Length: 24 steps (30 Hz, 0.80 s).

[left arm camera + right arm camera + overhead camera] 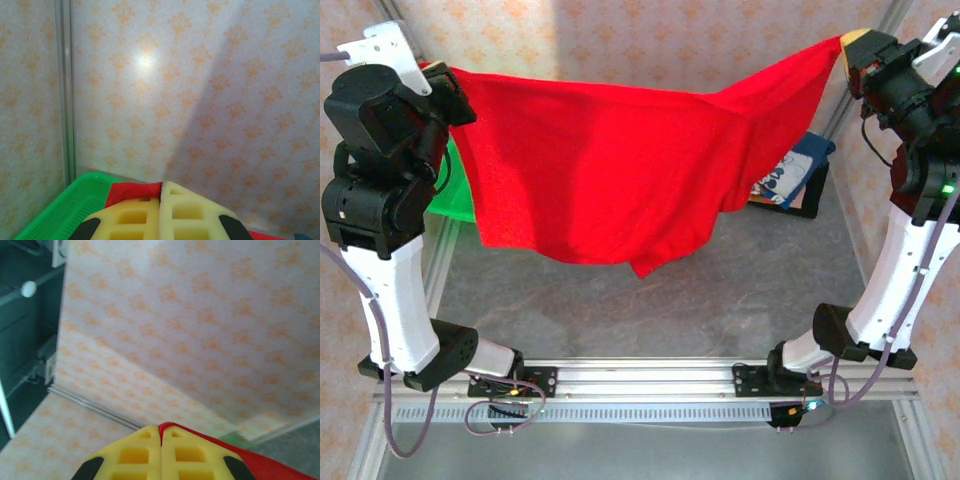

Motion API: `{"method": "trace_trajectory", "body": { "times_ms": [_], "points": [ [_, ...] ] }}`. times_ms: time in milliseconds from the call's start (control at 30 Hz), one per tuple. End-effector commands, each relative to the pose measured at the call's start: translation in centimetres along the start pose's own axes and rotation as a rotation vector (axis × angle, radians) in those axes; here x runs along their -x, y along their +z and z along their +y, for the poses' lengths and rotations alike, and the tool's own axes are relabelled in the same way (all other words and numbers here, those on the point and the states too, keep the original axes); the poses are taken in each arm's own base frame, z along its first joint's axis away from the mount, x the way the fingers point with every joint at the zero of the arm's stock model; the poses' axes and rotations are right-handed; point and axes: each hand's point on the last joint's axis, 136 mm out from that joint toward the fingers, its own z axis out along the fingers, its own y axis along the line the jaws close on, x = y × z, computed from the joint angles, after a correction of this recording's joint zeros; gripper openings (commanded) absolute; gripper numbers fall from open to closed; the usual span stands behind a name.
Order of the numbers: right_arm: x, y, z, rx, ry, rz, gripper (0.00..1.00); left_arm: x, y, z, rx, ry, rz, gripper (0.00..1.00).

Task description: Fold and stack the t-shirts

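Note:
A bright red t-shirt [610,175] hangs stretched in the air between both arms, sagging over the table with its plain side toward the top camera. My left gripper [445,75] is shut on its left corner, and red cloth [132,192] pokes out between the pale yellow fingers [187,207]. High at the right, my right gripper [850,45] is shut on the other corner, a red edge [215,437] running off its yellow fingers [132,450]. A folded navy t-shirt [790,180] with white print lies on the table behind the red one.
A green plastic basket [455,195] stands at the left behind the left arm, its rim [60,210] in the left wrist view. Patterned walls [200,90] close in the back and sides. The grey tabletop [700,310] lies under the hanging shirt.

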Motion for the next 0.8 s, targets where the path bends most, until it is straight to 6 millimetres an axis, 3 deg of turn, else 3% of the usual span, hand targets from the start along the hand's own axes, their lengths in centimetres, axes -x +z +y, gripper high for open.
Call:
{"method": "trace_trajectory", "body": {
  "times_ms": [0, 167, 333, 533, 767],
  "points": [
    [1.0, -1.6, 5.5, 0.19, 0.045, -0.03, 0.0, 2.9, -1.1, 0.4, 0.006, -0.012, -0.1, 0.0],
    [1.5, -2.2, 8.4, 0.298, 0.048, -0.032, 0.0, 4.7, -1.8, 0.3, -0.008, -0.031, -0.161, 0.0],
    [1.2, -2.3, 8.3, 0.29, 0.044, -0.018, 0.0, 5.2, -2.1, 0.6, 0.006, -0.018, -0.176, 0.0],
    [-1.1, -3.4, 8.0, 0.272, 0.016, 0.062, 0.0, 4.9, -3.0, 1.2, 0.02, 0.001, -0.169, 0.0],
    [-2.7, -6.3, 10.5, 0.327, -0.019, 0.086, 0.0, 6.5, -5.3, 1.5, -0.006, -0.026, -0.229, 0.0]
  ]
}}
